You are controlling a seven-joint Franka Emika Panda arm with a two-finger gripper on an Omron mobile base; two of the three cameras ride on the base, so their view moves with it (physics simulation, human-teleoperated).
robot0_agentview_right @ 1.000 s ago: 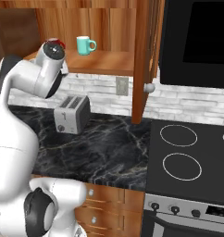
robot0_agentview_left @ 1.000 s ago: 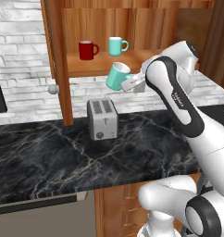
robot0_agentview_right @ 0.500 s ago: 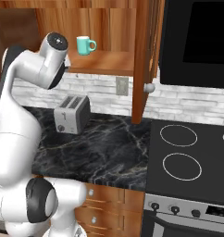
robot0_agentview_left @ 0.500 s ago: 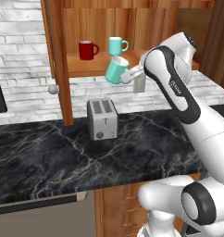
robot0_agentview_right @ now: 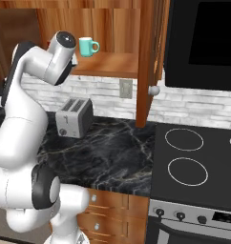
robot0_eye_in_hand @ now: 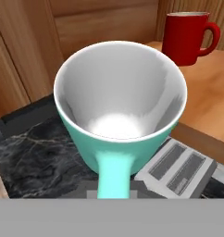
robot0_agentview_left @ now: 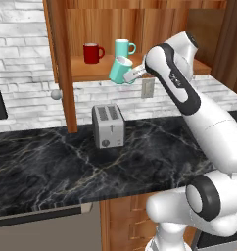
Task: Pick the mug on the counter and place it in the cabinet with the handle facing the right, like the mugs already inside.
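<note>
The tool (robot0_agentview_left: 132, 75) is closed on the handle (robot0_eye_in_hand: 114, 173) of a teal mug (robot0_agentview_left: 120, 70), holding it tilted in the air at the front edge of the cabinet (robot0_agentview_left: 61, 59) shelf. On the shelf behind stand a red mug (robot0_agentview_left: 93, 52) and another teal mug (robot0_agentview_left: 124, 48). Below, a toaster (robot0_agentview_left: 108, 126) sits near the countertop's (robot0_agentview_left: 52, 162) back edge.

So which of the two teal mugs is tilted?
The teal mug held by the gripper in front of the shelf edge is tilted; the other teal mug stands upright on the shelf beside the red mug.
</note>
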